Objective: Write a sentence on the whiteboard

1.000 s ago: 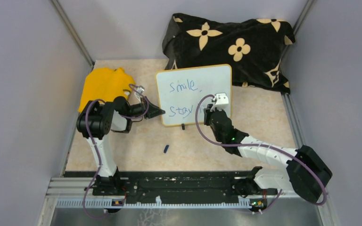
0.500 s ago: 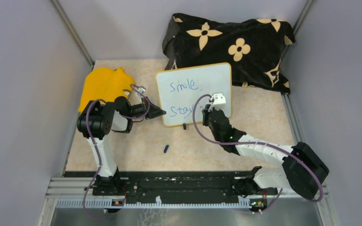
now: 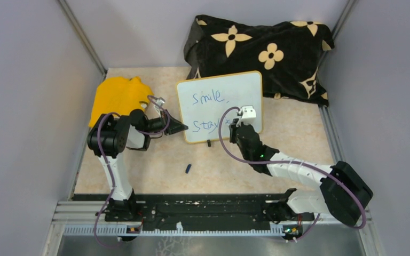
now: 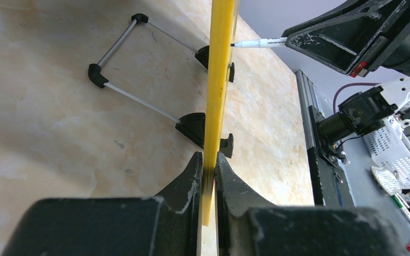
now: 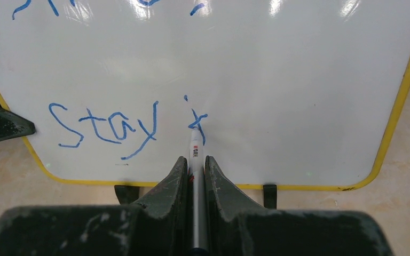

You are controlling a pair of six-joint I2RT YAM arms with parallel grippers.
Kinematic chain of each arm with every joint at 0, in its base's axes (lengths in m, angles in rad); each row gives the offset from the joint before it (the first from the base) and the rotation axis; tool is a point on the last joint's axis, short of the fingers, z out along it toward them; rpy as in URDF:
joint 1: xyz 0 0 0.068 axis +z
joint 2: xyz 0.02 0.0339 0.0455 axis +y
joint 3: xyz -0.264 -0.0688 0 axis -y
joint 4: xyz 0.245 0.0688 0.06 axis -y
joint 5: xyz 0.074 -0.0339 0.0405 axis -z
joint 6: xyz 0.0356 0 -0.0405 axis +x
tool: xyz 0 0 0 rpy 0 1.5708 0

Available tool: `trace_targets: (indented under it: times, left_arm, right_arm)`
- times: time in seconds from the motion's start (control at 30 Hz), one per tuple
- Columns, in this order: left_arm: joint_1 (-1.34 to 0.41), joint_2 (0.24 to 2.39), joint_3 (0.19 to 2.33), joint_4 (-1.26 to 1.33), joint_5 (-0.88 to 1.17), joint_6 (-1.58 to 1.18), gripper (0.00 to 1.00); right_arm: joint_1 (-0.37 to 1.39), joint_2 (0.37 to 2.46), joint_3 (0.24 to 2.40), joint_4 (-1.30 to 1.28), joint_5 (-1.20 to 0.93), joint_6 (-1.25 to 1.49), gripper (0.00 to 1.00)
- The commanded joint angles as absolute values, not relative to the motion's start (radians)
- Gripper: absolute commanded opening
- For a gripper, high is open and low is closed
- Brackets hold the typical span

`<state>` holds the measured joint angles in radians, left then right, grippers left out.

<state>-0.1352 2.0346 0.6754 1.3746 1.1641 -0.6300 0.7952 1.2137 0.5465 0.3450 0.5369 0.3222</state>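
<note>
With left gripper (image 4: pixel 207 160) we clamp yellow-orange left rim of small white rectangular whiteboard (image 3: pixel 238 85). Purpose: board, standing on black feet (image 4: pixel 200 128) toward table's far edge, should not slide or tip under pen pressure. Blue handwritten sentence (image 5: pixel 107 128) reads "Smile," above "Stay"; next word barely begun. With right gripper (image 5: pixel 195 162) we pinch slim white marker (image 5: pixel 196 149) in line with fingers, tip touching board right of "Stay". We judge first strokes of "kind" in hand. Small dark blue cap (image 3: pixel 188 169) lies toward near edge, clear of work.

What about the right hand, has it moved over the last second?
Yes, the right hand has shifted slightly left in the top view, away from the right rim of the whiteboard.
</note>
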Motion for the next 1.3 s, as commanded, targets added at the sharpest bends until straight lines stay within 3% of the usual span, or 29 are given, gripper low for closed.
trace_targets:
  times: [0.0, 0.63, 1.27]
  left_arm:
    - [-0.150, 2.048, 0.681, 1.309, 1.160, -0.615, 0.00]
    - [-0.150, 2.047, 0.681, 1.307, 1.159, -0.614, 0.00]
    - [-0.150, 2.046, 0.683, 1.304, 1.159, -0.615, 0.00]
  right_arm:
    - [0.774, 1.177, 0.562, 0.324, 0.606, 0.336, 0.00]
    - [0.765, 1.089, 0.545, 0.369, 0.567, 0.318, 0.00]
    - [0.749, 1.162, 0.564, 0.374, 0.572, 0.325, 0.00]
